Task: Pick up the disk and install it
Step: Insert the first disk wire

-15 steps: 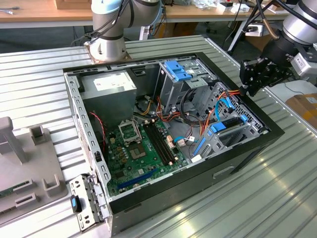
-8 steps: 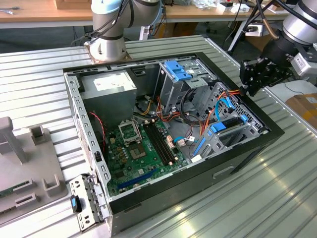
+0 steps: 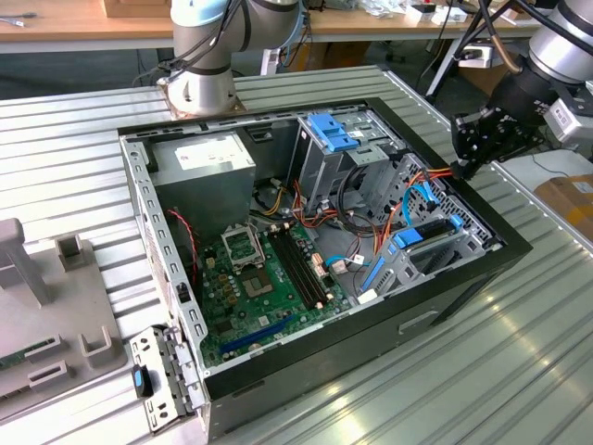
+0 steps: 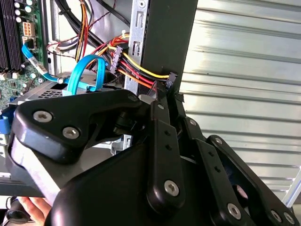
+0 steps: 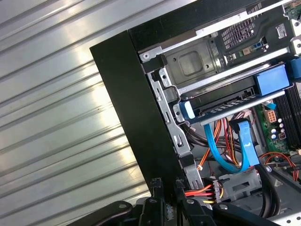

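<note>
Your ribbed metal bench (image 3: 519, 371) carries an open computer case (image 3: 435, 306). In the first wrist view, the disk (image 5: 225, 101) stands on edge in the drive bay (image 5: 188, 61) just inside the case's black wall, with blue rails (image 5: 186, 110) along its sides. The end effector (image 3: 461, 159) hovers at the case rim on the exterior view's right, drawn close together and pinching a power cable. Expect the disk to be stiff, fairly heavy and sensitive to knocks. Take it by the rails, not the flat faces.
</note>
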Controlling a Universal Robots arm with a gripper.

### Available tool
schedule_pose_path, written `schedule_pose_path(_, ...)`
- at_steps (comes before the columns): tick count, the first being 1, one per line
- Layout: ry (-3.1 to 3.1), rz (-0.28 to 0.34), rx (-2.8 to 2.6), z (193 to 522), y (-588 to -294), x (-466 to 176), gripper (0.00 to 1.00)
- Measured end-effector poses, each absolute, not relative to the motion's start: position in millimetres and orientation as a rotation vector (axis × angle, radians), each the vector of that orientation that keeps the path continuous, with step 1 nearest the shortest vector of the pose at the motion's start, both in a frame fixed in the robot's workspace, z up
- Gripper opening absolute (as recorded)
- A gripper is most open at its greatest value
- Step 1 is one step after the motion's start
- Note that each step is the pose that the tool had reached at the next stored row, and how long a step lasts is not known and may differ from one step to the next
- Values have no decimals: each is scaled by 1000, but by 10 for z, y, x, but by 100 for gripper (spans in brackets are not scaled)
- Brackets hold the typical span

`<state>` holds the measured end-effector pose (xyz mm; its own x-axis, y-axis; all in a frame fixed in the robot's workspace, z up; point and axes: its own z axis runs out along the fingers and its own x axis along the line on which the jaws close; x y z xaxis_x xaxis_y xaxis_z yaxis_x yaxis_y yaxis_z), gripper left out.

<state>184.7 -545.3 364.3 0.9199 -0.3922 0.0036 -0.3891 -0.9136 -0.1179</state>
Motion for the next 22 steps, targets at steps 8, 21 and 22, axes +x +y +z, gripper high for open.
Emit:
schedule_pose_path(8,605,-41,-2965,3644,-5452,1847,17)
schedule_pose_path(21,605,-40,-2961,3701,-5450,1848,17)
schedule_pose_path(22,605,-40,-2960,3701,-5450,1848,17)
